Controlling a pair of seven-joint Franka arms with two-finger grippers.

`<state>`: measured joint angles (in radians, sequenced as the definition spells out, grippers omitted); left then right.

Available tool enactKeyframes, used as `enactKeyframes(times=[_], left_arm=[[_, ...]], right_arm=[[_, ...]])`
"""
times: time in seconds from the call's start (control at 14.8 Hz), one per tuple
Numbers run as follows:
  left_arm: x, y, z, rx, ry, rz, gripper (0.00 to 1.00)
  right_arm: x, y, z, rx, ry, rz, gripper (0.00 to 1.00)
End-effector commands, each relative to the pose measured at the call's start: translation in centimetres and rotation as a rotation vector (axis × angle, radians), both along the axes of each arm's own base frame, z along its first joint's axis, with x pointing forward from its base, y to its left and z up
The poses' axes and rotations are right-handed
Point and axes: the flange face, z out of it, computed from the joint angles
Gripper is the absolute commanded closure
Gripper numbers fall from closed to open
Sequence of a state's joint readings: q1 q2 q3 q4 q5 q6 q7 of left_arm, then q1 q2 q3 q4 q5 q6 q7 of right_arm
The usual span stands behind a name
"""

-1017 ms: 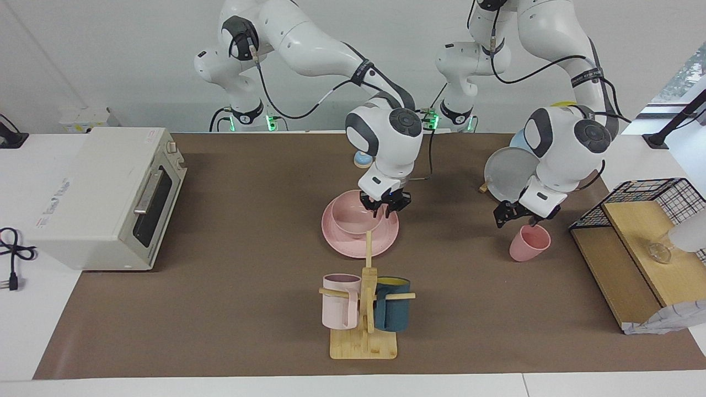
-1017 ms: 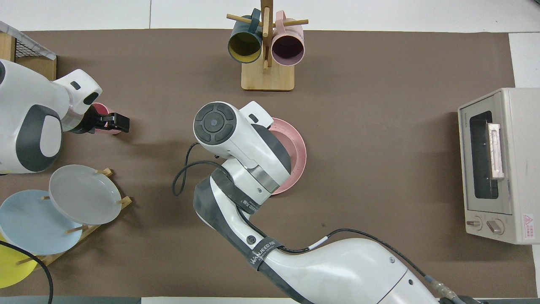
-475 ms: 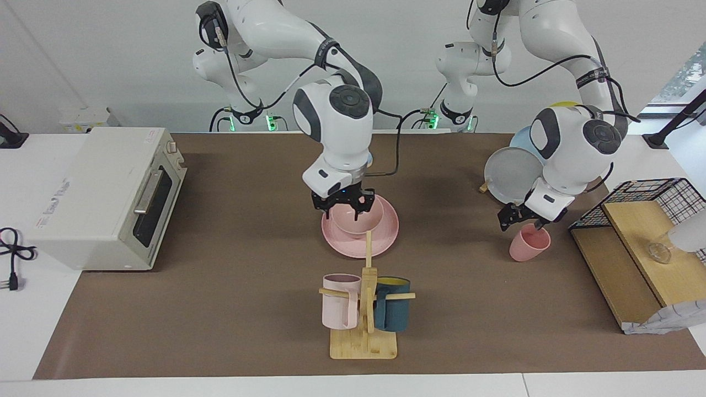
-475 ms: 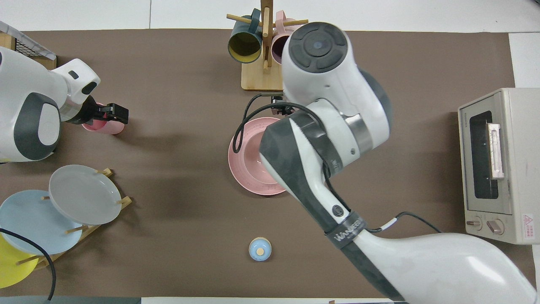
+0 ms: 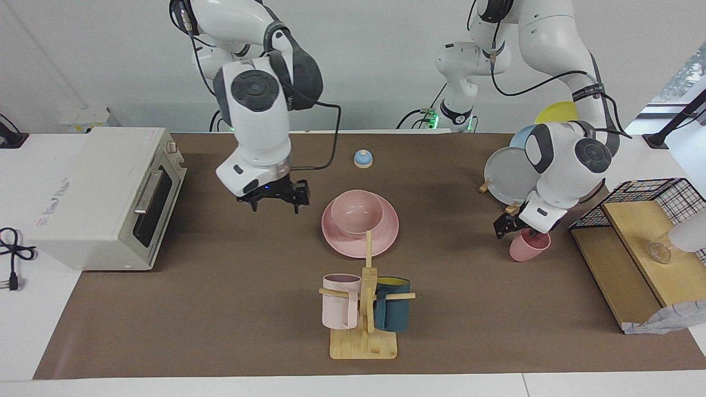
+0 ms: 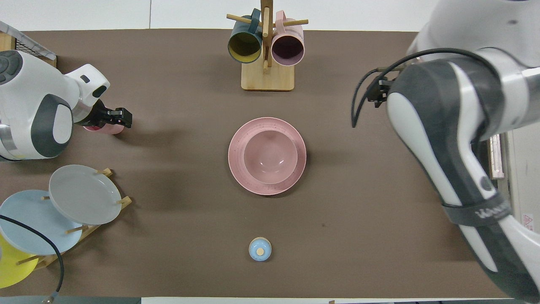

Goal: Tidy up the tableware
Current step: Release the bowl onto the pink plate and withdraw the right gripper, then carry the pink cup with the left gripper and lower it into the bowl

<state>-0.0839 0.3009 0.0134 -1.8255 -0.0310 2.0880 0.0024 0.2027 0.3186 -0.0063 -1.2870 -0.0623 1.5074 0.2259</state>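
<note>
Bowl (image 5: 357, 211): I see it sitting in the pink plate (image 5: 386, 237), mid-table.
Cup (image 5: 528, 246): upright, toward the left arm's end.
Left gripper (image 5: 517, 224): at the cup's rim; I can't tell its jaws.
Right gripper (image 5: 274, 197): jaws apart, empty, over bare mat between toaster oven (image 5: 105, 196) and plate.

White arms, grey joints, black cables

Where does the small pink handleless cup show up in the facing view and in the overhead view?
Facing view: pink cup stands near the picture's right side, beside the wire basket, with the left gripper at its rim.
Overhead view: the cup sits at the picture's left edge, mostly covered by that gripper.
Shared landmark: the wooden mug rack, centre bottom in the facing view, centre top in the overhead view.
</note>
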Motion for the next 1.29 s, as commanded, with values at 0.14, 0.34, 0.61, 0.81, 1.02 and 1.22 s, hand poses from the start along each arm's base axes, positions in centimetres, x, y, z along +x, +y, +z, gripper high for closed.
enactKeyframes(times=[0.14,0.34,0.61,0.81,1.02,1.22], left_arm=[[0.0,0.8,0.3,-0.004,-0.015,-0.025,1.00],[0.2,0.4,1.9,-0.003,-0.021,-0.028,1.00],[1.1,-6.9,11.5,-0.054,0.045,0.102,1.00],[0.1,-16.6,14.4,-0.055,0.087,0.214,1.00],[-3.5,-27.7,15.7,-0.066,0.051,0.247,1.00],[-7.8,-36.1,15.4,-0.090,0.016,0.244,1.00]], right_arm=[[-4.5,-6.7,3.0,0.019,0.024,0.017,0.00],[-6.8,-9.4,2.2,0.026,0.021,0.022,0.00],[-7.0,-11.0,1.7,0.026,0.018,-0.013,0.00],[-6.8,-11.1,1.8,0.025,0.016,-0.009,0.00],[-6.7,-11.8,2.2,0.026,0.012,-0.011,0.00],[-7.6,-12.5,2.7,0.030,0.017,0.008,0.00]])
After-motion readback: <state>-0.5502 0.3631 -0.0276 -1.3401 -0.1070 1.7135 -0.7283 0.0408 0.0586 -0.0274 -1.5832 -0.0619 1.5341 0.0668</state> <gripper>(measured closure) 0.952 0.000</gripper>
